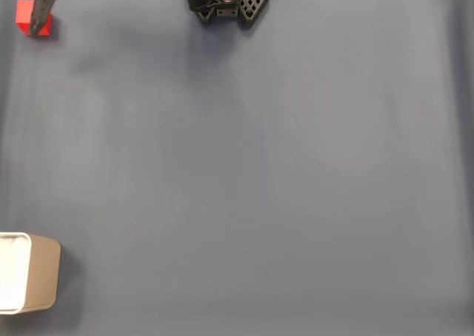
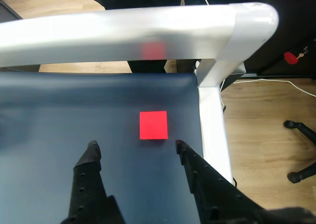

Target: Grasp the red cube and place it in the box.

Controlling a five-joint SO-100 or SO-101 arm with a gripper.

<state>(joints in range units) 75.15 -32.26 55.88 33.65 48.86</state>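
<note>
Spread gripper (image 2: pixel 136 146) fingertips flank the red cube (image 2: pixel 153 125) just ahead.

Just ahead of the black gripper (image 2: pixel 136 146) lies a plain bright red cube (image 2: pixel 153 125) on a dark blue-grey mat (image 2: pixel 59 115). Beyond it runs a glossy white rail (image 2: pixel 118 31). Far off, the box (image 1: pixel 43 273) is tan with a white inside.

Even soft light, faint shadows, white rail (image 2: pixel 123 34) glare-blurred

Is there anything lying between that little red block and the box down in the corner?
No. In the fixed view, only bare blue-grey mat stretches between the red cube and the box.
</note>
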